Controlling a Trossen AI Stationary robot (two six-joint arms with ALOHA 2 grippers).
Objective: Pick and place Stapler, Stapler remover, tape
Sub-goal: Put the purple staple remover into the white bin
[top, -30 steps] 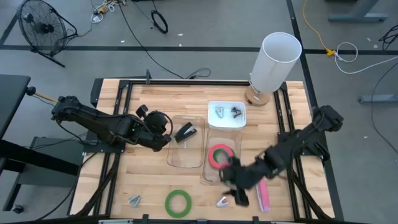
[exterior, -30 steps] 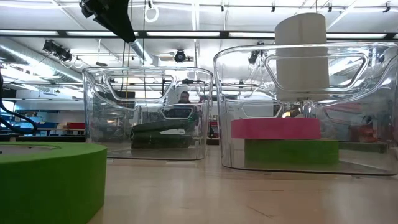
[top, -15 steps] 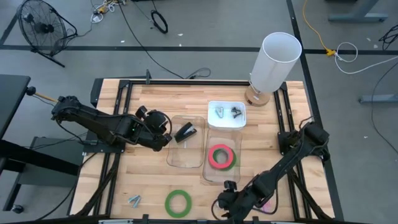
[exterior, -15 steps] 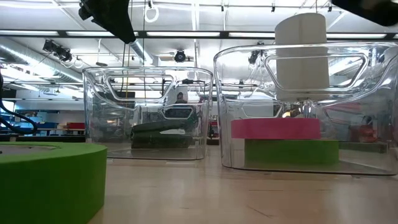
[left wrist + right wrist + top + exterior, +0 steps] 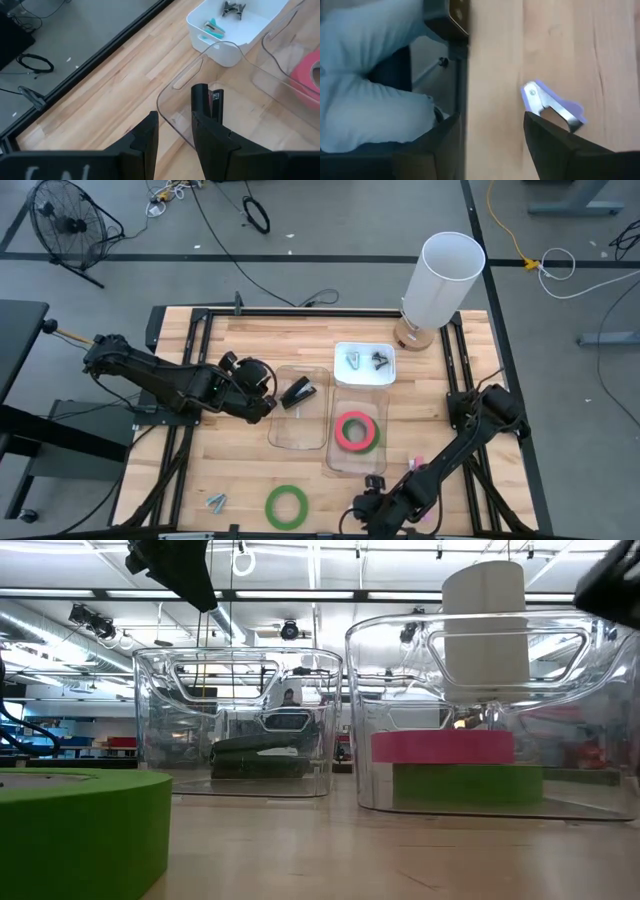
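The red-pink tape roll [image 5: 355, 431] sits on a green tape roll [image 5: 467, 783]. Another green tape roll [image 5: 286, 505] lies on the light brown wooden table [image 5: 250, 340]. The small bin [image 5: 364, 363] is white. The stapler [image 5: 299, 392] is black.

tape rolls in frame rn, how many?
3. The red-pink roll lies on a green roll inside the right clear bin. A second green roll lies loose on the table's front edge. None seem hidden.
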